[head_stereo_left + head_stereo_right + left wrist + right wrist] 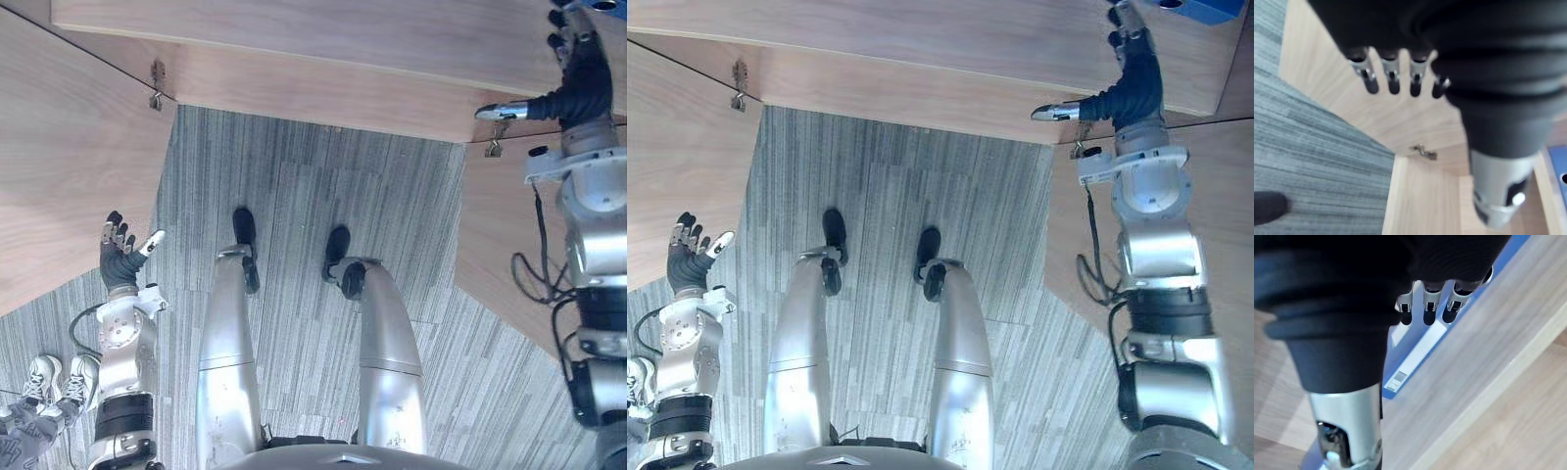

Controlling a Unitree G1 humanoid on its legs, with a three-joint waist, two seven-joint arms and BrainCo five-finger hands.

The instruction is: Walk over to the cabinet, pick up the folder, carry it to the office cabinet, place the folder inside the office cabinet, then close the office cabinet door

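Nearest us, at the lower left, a person's pale shoes point(61, 377) stand on the grey striped floor point(294, 176). Just beside them our left hand point(120, 257) hangs low in front of the left door point(59, 157), fingers loosely spread and thumb out, holding nothing. The cabinet point(294, 93) stands open before us, the left door and the right door point(500, 225) swung out to either side, each with a metal hinge point(157, 86) at its inner corner. Farther off, our right arm is raised over the right door, and the right hand point(1134, 78) reaches onto the wooden shelf point(921, 39) with fingers straight and thumb stuck out sideways, gripping nothing. The fingertips point(1427, 316) sit over the folder point(1200, 8); we cannot tell whether they touch it. The folder is blue and lies flat on the shelf, its long axis running alongside the shelf's front edge. A white label point(1420, 350) runs the length of its narrow side, and a dark round hole shows in the blue.
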